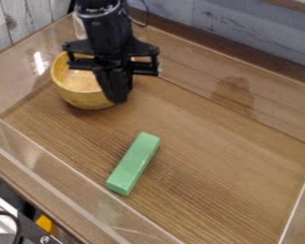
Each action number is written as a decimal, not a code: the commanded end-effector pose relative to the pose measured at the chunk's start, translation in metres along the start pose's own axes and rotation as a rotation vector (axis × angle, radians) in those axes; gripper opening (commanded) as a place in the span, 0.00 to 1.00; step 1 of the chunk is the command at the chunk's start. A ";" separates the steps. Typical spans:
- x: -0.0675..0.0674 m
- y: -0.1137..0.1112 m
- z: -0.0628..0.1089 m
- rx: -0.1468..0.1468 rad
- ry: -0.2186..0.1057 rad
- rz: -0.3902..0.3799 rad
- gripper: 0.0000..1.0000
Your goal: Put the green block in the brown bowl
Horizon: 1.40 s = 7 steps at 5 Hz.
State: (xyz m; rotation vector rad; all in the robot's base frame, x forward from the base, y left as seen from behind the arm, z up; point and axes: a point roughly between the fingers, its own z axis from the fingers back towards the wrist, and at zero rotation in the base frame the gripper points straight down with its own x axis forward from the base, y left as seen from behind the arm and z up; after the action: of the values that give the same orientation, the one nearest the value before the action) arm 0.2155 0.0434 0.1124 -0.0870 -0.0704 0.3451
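Note:
The green block (134,163) lies flat on the wooden table (232,143), front of centre, one end pointing to the front left. Nothing is touching it. The brown bowl (76,88) stands at the back left, and its inside looks empty. My gripper (115,93) hangs pointing down in front of the bowl's right rim, well up and left of the block. Its dark fingers are shut together with nothing between them. The arm hides part of the bowl's right side.
A clear low wall (66,181) runs along the table's front and left edges. A grey plank wall (244,29) stands behind the table. A darker reflection or shadow shows on the wood at the back right.

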 end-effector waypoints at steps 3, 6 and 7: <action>-0.017 0.004 -0.027 0.010 -0.001 -0.102 1.00; -0.029 0.006 -0.041 0.010 0.035 -0.112 1.00; -0.026 0.016 -0.043 0.010 0.046 -0.114 1.00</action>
State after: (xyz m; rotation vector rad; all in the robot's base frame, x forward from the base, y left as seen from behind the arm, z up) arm 0.1816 0.0429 0.0599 -0.0876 0.0075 0.2343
